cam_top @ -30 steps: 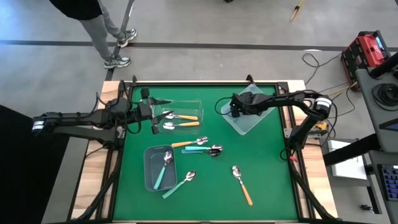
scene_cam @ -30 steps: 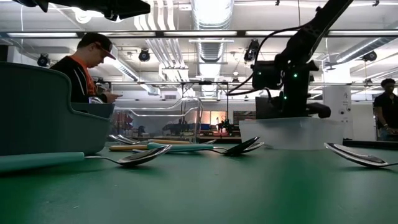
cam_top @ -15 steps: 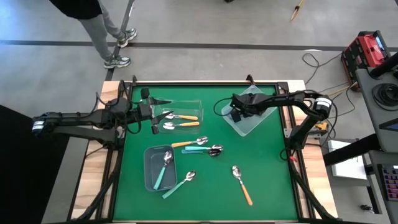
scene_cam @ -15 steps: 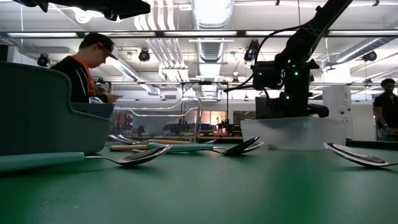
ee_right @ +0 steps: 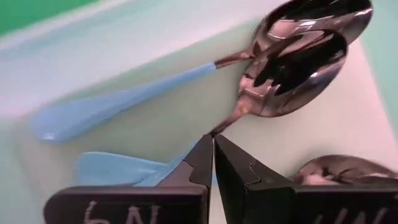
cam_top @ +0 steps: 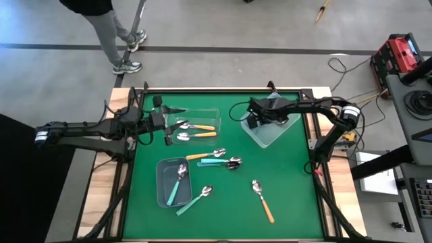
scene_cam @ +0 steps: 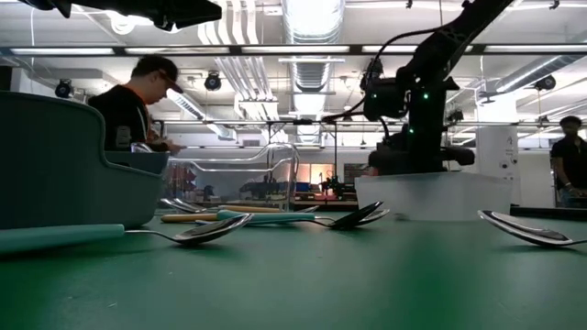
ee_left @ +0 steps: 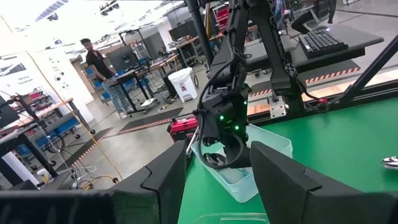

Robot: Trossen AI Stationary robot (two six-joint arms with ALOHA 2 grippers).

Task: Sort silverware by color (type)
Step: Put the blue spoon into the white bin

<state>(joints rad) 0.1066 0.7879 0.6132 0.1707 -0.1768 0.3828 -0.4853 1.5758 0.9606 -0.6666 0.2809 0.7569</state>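
Right gripper [ee_right: 213, 163] over clear bin [cam_top: 277, 132], fingers closed on a blue-handled spoon, others just beyond the tips, apparently already sorted; left gripper [cam_top: 164, 120] waiting, fingers spread.

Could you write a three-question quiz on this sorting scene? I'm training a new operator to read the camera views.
1. True or false: the right gripper is shut, with no spoon between its fingers.
2. How many orange-handled spoons lie in the clear bin in front of the left gripper? A) none B) two C) four
3. What lies inside the grey bin?

Key: 1. False; it holds a blue-handled spoon over the others in the right-hand clear bin. 2. B. 3. One teal-handled spoon.
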